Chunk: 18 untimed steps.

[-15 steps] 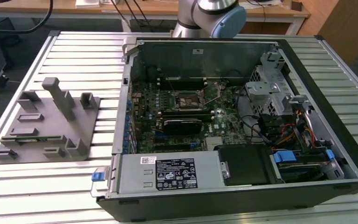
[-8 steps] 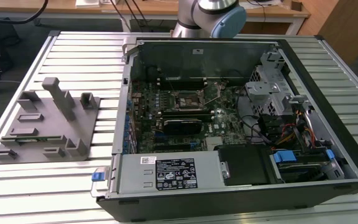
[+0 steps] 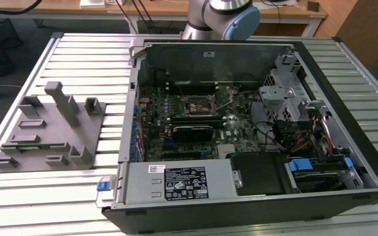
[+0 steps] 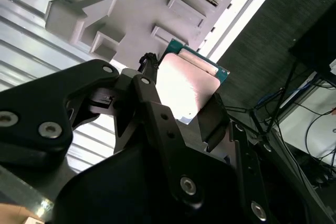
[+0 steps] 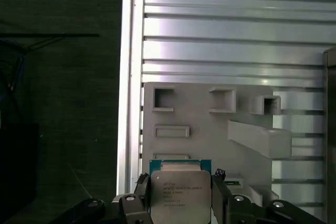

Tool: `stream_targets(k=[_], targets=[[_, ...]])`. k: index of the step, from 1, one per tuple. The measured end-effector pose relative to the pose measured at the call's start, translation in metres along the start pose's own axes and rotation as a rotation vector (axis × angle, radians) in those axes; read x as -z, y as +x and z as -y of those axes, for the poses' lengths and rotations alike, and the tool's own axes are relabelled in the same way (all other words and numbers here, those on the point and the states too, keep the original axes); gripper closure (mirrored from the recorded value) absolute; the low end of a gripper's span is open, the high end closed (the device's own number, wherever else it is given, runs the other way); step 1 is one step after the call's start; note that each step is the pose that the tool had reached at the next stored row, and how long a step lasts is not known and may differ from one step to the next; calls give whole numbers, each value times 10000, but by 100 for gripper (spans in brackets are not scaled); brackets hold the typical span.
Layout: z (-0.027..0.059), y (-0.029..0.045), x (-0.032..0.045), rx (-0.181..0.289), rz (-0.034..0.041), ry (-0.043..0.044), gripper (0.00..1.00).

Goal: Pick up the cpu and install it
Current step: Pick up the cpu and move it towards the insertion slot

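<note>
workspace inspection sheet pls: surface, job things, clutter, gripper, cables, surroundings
surface: slatted metal table, carrying the fixture block and the case
job's things: cpu held above the grey fixture block; open computer case with the socket on its board
clutter: nothing seen
gripper: gripper shut on the cpu's two edges
cables: wire bundles inside the case, at the exterior view's right
surroundings: wooden desk behind the table; dark floor
</note>
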State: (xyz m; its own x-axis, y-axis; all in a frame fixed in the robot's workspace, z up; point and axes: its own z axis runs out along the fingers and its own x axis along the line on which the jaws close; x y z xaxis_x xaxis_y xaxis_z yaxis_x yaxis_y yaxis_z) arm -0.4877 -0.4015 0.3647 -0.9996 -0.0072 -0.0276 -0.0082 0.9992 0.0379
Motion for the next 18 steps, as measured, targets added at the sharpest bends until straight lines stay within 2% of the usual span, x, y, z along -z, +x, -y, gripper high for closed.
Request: stream_targets(k=[9,15,18], targets=[[-7,-5,179,0,0,0,45],[-7,-7,182,1,-1,0,45],[-6,-34,181,1,0,0,45]])
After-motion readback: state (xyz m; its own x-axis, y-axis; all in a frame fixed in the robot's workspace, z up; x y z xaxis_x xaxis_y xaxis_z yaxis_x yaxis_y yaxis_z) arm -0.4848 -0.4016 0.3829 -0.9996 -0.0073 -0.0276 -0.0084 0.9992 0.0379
